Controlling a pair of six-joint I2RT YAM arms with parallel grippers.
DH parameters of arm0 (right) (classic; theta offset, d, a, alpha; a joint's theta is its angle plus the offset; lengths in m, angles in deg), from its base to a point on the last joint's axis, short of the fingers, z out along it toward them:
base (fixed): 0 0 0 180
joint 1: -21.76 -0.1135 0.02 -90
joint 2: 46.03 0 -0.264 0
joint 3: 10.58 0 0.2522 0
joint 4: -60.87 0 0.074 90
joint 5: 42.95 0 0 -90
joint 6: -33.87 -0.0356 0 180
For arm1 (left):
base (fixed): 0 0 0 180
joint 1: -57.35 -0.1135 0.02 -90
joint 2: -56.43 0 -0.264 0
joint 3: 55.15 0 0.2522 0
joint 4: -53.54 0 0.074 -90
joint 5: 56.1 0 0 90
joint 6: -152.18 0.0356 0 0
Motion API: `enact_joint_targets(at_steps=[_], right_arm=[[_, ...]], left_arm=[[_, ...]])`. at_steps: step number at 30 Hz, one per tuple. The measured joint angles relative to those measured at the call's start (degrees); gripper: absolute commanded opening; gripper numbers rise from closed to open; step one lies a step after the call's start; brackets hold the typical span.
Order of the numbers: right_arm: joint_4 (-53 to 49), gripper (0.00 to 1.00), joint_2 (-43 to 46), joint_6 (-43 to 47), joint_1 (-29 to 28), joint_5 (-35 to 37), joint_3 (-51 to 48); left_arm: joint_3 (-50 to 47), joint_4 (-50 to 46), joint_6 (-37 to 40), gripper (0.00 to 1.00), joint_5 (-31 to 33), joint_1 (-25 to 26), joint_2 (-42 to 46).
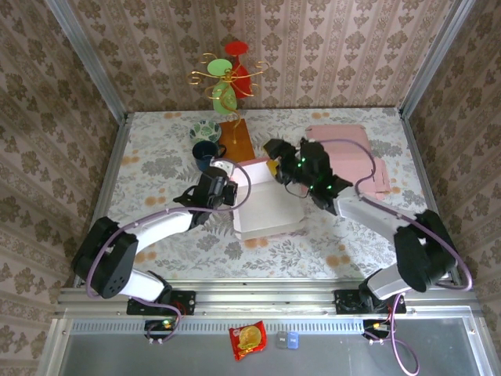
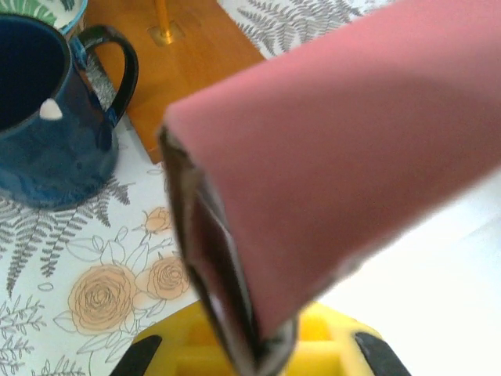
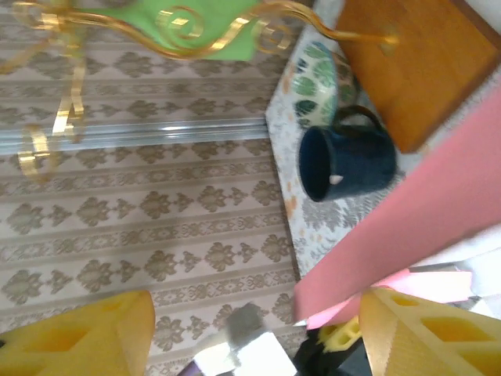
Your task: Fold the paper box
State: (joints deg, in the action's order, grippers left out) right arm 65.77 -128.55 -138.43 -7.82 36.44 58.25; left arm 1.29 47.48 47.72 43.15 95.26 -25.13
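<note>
A half-formed paper box [image 1: 270, 213], pink outside and white inside, sits at the middle of the flower-patterned table [image 1: 156, 160] between the two arms. The left gripper [image 1: 229, 188] is pinched tight on the box's left wall. Its wrist camera shows the pink panel rising from between the yellow fingers [image 2: 329, 345] and folding over to the right. The right gripper [image 1: 275, 169] hovers at the box's far right corner with its yellow fingers [image 3: 78, 333] spread wide, and a pink edge of the box crosses the gap between them without being clamped. Just beyond the box's far left corner stand a blue mug [image 1: 205, 153] and, behind it, a leaf-patterned bowl [image 1: 205, 129]. Beside them is a wooden base [image 1: 237, 139] carrying a gold wire stand [image 1: 223, 78] with a green and a red disc. A stack of flat pink sheets [image 1: 348, 149] lies on the right side of the table, beyond the right arm. A red snack packet [image 1: 247, 340] rests on the metal ledge below the arm bases.
</note>
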Motion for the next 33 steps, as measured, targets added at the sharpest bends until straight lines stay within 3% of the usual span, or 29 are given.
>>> enact_joint_targets(at_steps=[5,12,16,19,26,33], right_arm=[[-13.4,0.69,7.13,9.46,6.6,-4.26,6.14],[-30.73,0.48,11.37,28.52,19.45,-13.84,14.01],[-36.57,0.39,10.86,38.64,20.92,-20.31,14.64],[-40.7,0.39,9.86,45.03,20.9,-23.85,14.58],[-45.4,0.39,9.07,55.45,20.85,-27.65,14.53],[-49.22,0.38,6.45,62.1,20.87,-28.52,14.56]], left_arm=[[3.5,-4.61,2.4,0.0,-8.66,-4.5,1.14],[10.78,-12.79,4.31,0.0,-28.79,-14.53,0.52],[14.62,-15.45,4.44,0.0,-39.17,-18.01,-2.93],[16.5,-17.33,4.66,0.0,-45.42,-18.62,-6.08],[17.16,-20.65,5.22,0.0,-53.02,-18.93,-8.87],[19.78,-22.36,5.35,0.0,-55.58,-19.21,-9.94]])
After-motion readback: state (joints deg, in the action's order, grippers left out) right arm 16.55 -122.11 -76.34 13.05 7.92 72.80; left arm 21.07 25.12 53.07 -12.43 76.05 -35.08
